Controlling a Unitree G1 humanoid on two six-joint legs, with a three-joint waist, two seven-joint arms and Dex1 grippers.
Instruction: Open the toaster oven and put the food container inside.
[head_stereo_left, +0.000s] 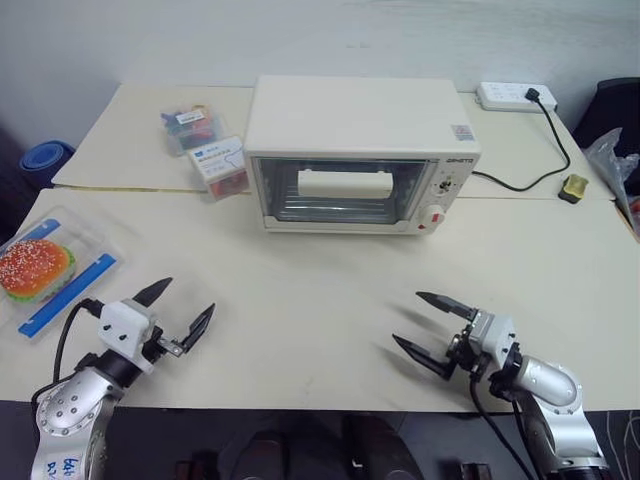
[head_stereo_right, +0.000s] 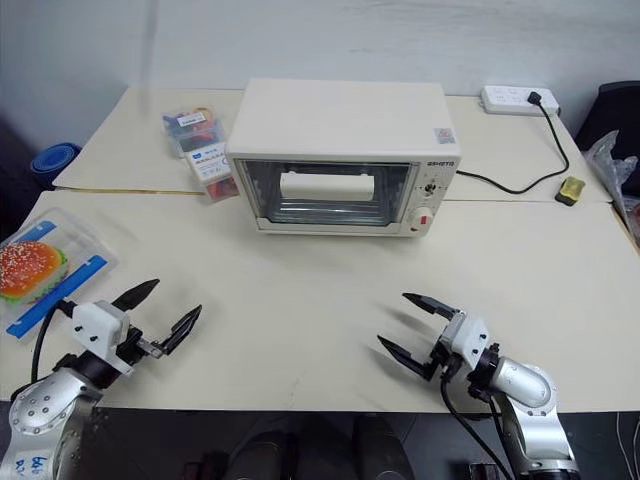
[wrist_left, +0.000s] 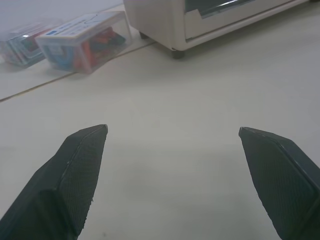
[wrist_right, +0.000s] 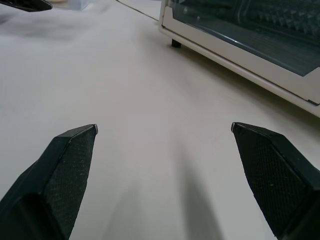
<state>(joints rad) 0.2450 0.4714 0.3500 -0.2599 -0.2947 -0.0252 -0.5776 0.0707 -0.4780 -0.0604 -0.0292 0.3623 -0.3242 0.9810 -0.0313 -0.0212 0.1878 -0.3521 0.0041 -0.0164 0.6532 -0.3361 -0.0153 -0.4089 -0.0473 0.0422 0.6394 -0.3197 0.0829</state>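
Two black-fingered grippers hover low over the near edge of a cream table (head_stereo_left: 320, 300), the left gripper (head_stereo_left: 183, 313) and the right gripper (head_stereo_left: 432, 323) both with jaws spread wide and holding nothing. To the far left, near the table's edge, lies the container (head_stereo_left: 52, 268), a clear flat box showing a sesame bun, lettuce and a blue strip, untouched and well apart from the left gripper. Farther back, at the middle of the table, stands the oven (head_stereo_left: 360, 155), its glass door shut and the bar handle up. Judging by this, nothing of the task is done: the door must be opened and the container carried in. A small dark brand mark above the knobs is too small to read. Two small boxes (head_stereo_left: 208, 150) with labels sit beside the oven's left; a power strip (head_stereo_left: 515, 96) lies behind.
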